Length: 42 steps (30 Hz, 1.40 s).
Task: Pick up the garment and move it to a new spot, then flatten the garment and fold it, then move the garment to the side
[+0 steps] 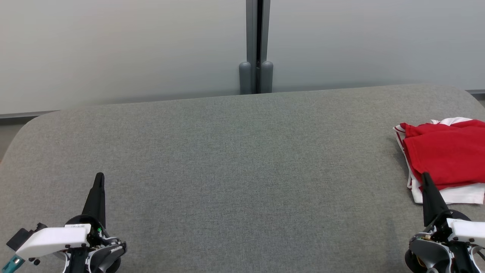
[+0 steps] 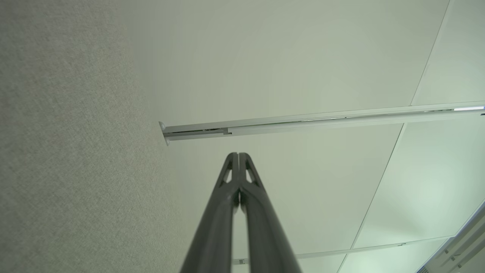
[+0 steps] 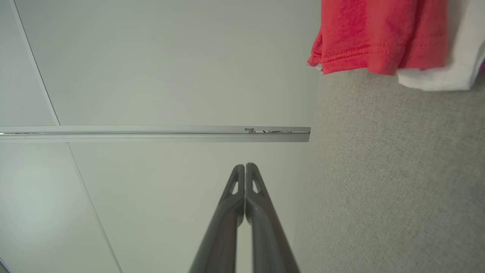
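Garment [image 1: 445,159] sat folded at the far right edge of the grey table [image 1: 235,159], just past my right gripper [image 1: 426,178]. Both grippers, left [image 1: 99,178] incl., were fully closed w/ nothing held. Job looked basically done imo; best kept arms parked, not nudging the stack.

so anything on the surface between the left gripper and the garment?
Nothing. In the head view, only bare grey surface stretches from the left gripper to the folded red and white garment at the right edge, where the right gripper sits.
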Motion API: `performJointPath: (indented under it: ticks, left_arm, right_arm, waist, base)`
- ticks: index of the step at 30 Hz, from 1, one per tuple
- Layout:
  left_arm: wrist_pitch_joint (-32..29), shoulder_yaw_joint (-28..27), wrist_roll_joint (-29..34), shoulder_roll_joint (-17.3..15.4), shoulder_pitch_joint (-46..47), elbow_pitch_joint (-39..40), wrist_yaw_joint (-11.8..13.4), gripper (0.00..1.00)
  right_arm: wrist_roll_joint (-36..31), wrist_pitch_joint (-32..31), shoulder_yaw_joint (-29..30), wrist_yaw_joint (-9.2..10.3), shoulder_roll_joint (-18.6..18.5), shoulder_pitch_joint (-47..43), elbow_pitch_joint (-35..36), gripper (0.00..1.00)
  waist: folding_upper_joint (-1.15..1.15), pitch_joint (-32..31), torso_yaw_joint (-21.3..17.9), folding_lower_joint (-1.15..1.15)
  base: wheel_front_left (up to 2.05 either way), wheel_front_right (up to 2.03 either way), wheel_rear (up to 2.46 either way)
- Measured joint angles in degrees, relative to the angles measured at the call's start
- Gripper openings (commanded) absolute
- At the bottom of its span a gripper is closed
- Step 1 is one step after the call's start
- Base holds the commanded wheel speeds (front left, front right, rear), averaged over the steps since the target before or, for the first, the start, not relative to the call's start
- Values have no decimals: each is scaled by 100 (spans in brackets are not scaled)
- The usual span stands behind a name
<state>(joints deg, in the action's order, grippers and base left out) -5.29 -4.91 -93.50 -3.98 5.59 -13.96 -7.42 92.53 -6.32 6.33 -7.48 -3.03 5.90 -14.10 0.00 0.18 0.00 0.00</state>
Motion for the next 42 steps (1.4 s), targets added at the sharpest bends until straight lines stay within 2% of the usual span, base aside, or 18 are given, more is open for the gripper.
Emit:
performJointPath:
  ticks: [42]
  left_arm:
    - [-57, -68, 21, 55, 17, -2, -1, 0]
  right_arm:
    - [-2, -8, 11, 0, 9, 1, 1, 0]
  waist:
    - [0, 0, 0, 0]
  base:
    - [0, 0, 0]
